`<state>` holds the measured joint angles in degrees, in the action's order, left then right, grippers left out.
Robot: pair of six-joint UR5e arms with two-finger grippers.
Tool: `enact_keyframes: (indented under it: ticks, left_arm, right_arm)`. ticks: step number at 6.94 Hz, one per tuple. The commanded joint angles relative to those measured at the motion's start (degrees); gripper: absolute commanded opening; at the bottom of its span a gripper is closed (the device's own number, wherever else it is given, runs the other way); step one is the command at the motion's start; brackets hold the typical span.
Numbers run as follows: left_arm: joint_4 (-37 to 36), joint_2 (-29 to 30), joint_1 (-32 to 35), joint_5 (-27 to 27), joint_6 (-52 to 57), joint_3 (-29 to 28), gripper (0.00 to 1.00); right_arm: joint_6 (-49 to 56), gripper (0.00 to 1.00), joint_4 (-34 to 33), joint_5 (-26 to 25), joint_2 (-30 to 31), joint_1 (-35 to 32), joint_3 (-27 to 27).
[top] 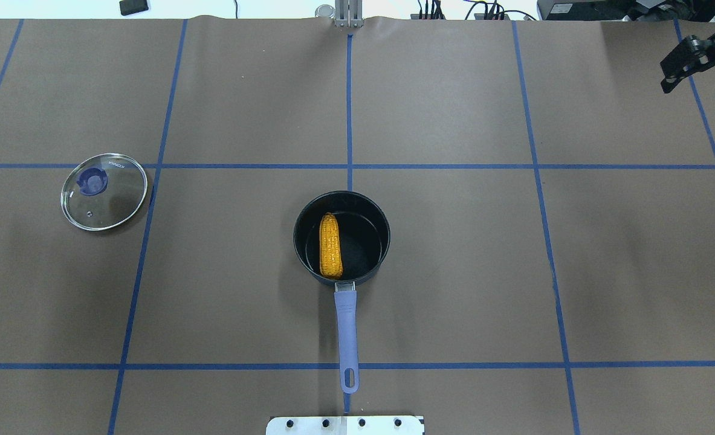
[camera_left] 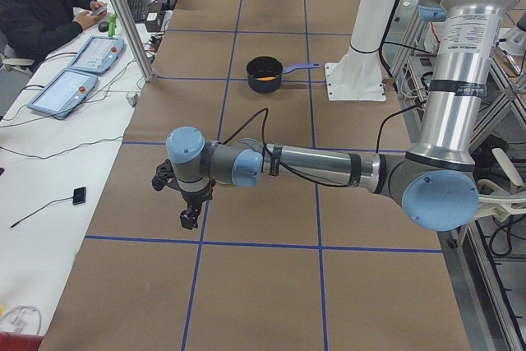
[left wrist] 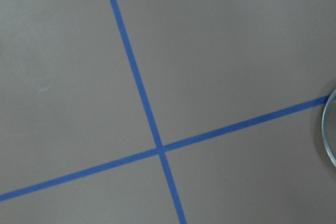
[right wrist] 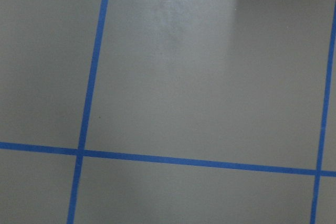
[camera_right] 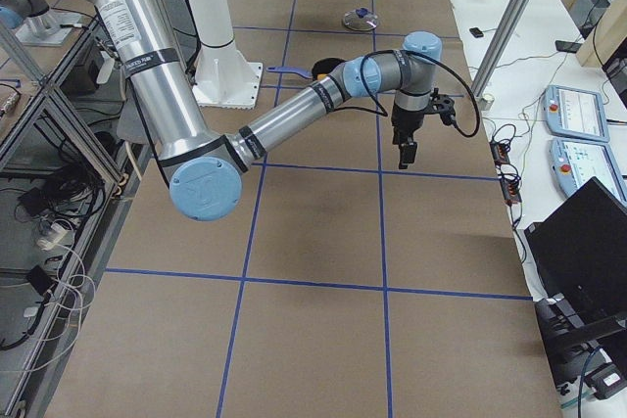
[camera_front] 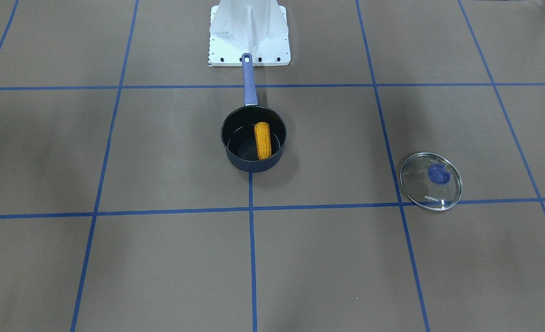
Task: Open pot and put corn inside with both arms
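The dark navy pot [camera_front: 253,165] stands open at the table's middle, its purple-blue handle [top: 346,326] pointing toward the robot base. The corn [camera_front: 262,140] lies inside the pot [top: 364,240], against its left side in the overhead view [top: 330,245]. My left gripper [camera_left: 189,219] hangs above the table far from the pot, at my left end; I cannot tell if it is open. My right gripper [camera_right: 405,154] hangs far out at my right end and shows at the overhead view's top right corner [top: 686,60]; I cannot tell its state. The right wrist view shows only table, the left one table and the lid's edge.
The glass KONKA lid [top: 104,191] lies flat on the table on my left, apart from the pot; its edge shows in the left wrist view [left wrist: 329,129]. The white robot base [camera_front: 249,32] is behind the pot handle. Operator desks with tablets [camera_left: 70,92] border the far side.
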<state>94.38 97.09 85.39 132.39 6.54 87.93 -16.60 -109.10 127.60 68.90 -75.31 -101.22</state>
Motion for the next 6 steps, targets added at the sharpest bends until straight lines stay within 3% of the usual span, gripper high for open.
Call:
enact_keyframes:
  ticks: [1, 6]
  left_arm:
    - [0.0, -0.7, 0.0, 0.0, 0.2, -0.8, 0.99]
    - [-0.3, -1.5, 0.0, 0.3, -0.5, -0.8, 0.99]
  right_arm:
    - [9.7, 1.00, -0.7, 4.2, 3.8, -5.3, 1.9]
    - [9.6, 1.00, 2.5, 4.3, 15.2, -6.5, 2.1]
